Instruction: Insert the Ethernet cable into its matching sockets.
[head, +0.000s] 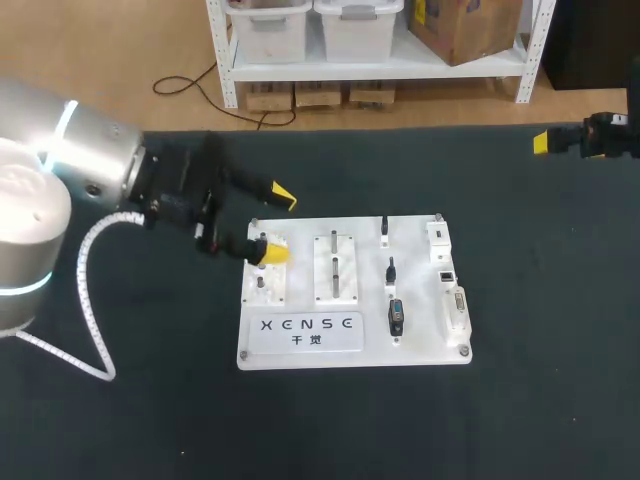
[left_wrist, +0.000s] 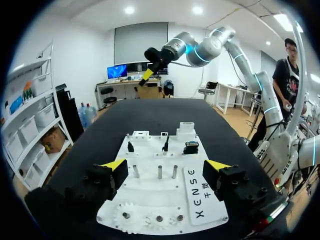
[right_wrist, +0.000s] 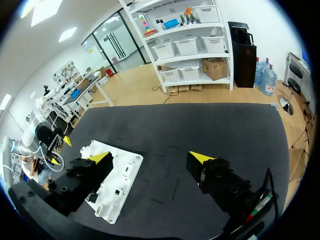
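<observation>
— Both claws apart?
— Yes: left claw (head: 278, 224) hovers over the edge of the white board (head: 420, 340); right claw (right_wrist: 151, 157) hangs well apart, empty. Short black cables (head: 391, 268) stand on that board; which is Ethernet, unclear.

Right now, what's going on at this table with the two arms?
Nothing is being held yet. The left gripper hovers open over the left end of the white connector board. The right gripper is open too, out over the dark table, well away from the board. Some small black plugs sit in the board's middle section, and I can't tell which of them the job concerns.
</observation>
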